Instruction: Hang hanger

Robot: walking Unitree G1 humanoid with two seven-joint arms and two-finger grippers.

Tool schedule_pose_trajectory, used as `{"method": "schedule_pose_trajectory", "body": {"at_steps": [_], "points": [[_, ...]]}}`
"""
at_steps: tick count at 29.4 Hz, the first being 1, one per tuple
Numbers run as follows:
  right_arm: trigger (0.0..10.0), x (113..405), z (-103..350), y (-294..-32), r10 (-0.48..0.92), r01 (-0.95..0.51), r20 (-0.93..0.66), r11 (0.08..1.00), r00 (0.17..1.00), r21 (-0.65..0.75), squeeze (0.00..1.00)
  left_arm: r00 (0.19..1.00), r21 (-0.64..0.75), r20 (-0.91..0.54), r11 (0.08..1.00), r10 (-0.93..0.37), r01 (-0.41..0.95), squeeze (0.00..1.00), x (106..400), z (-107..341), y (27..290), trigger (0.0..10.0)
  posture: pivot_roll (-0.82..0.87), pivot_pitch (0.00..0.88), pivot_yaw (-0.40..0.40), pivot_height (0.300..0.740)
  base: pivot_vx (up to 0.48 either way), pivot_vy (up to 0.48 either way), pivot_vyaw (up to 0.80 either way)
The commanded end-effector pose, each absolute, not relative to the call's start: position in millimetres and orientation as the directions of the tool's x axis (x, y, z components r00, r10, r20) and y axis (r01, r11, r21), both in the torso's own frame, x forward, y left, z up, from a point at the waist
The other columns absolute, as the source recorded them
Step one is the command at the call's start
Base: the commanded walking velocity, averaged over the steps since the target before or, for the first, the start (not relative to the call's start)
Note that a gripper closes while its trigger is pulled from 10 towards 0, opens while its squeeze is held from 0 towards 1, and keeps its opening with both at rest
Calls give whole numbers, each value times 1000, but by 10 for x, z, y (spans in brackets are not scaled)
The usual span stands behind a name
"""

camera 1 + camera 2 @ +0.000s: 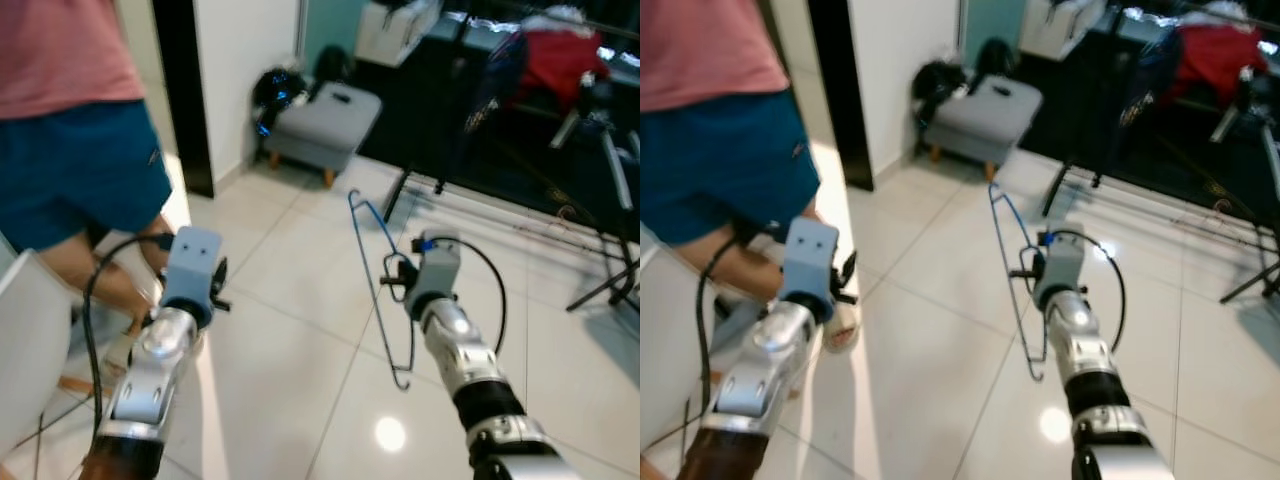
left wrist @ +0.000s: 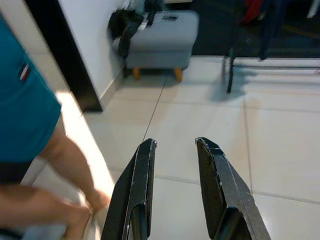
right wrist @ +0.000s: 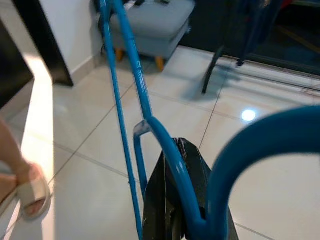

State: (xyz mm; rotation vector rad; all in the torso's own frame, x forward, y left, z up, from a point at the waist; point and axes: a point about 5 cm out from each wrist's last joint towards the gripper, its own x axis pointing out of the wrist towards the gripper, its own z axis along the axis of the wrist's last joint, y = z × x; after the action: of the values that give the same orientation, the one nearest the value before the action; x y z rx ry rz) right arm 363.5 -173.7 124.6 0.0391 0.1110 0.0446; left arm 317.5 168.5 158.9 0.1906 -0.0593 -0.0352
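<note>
Already you had the blue wire hanger clamped in the right gripper, whose two black fingers were pressed together on the wire near the hook end, as the right wrist view showed. From that grip the hanger's long axis ran upward and away from the fingers, leaning toward the grey footstool, with its lower loop hanging down beside your right forearm above the white tiled floor. The left gripper held nothing; its fingers stood parted with a clear gap between them, and it pointed toward the footstool from the person's side. A person in a pink top and blue shorts stood close by your left arm, on the far side of it from the hanger. The dark clothes rack, with a red garment on it, lay beyond the hanger and off to the right of the footstool, well apart from the right gripper. Judging by that, your right arm was the nearer one and the rack still had to be approached before the hook could meet a rail.
</note>
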Motion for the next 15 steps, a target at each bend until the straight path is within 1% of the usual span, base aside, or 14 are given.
{"method": "schedule_pose_trajectory", "body": {"at_steps": [1,2,3,4,5,7,8,9,10,13,14,15], "points": [[10000,3595,1204,-1697,80,-78,-109,997,991,26,0,999,151,17,988,-28,25,0,3176,1501,1698,10000,0,133,-81,740,0,0,-800],[10000,3595,1204,-1697,80,-78,-109,997,991,26,0,999,151,17,988,-28,25,0,3176,1501,1698,10000,0,133,-81,740,0,0,-800],[10000,3584,1306,-1663,120,-121,-30,992,992,-26,0,1000,134,11,991,-2,1,0,3163,1477,1727,10000,1,133,-83,740,0,0,-800],[10000,3584,1306,-1663,120,-121,-30,992,992,-26,0,1000,134,11,991,-2,1,0,3163,1477,1727,10000,1,133,-83,740,0,0,-800],[10000,3544,1445,-1579,216,-206,73,970,974,-132,0,1000,107,8,994,29,-29,0,3135,1458,1762,10000,-1,123,-81,740,0,0,-800],[10000,3544,1445,-1579,216,-206,73,970,974,-132,0,1000,107,8,994,29,-29,0,3135,1458,1762,10000,-1,123,-81,740,0,0,-800],[10000,3492,1539,-1484,315,-285,135,937,939,-204,0,999,79,19,996,50,-52,0,3115,1466,1790,10000,-1,126,-80,740,0,0,-800],[10000,3492,1539,-1484,315,-285,135,937,939,-204,0,999,79,19,996,50,-52,0,3115,1466,1790,10000,-1,126,-80,740,0,0,-800],[10000,3449,1556,-1433,367,-328,159,916,916,-230,0,997,56,30,996,68,-69,0,3105,1470,1817,10000,5,144,-83,740,0,0,-800],[10000,3419,1526,-1421,384,-344,158,910,909,-231,0,996,49,44,995,81,-83,0,3093,1483,1841,10000,9,138,-79,740,0,0,-800],[10000,3411,1533,-1422,376,-341,167,918,912,-201,0,995,40,51,995,89,-91,0,3102,1513,1863,10000,5,141,-74,740,0,0,0],[10000,3411,1533,-1422,376,-341,167,918,912,-201,0,995,40,51,995,89,-91,0,3102,1513,1863,10000,5,141,-74,740,0,0,0]]}}
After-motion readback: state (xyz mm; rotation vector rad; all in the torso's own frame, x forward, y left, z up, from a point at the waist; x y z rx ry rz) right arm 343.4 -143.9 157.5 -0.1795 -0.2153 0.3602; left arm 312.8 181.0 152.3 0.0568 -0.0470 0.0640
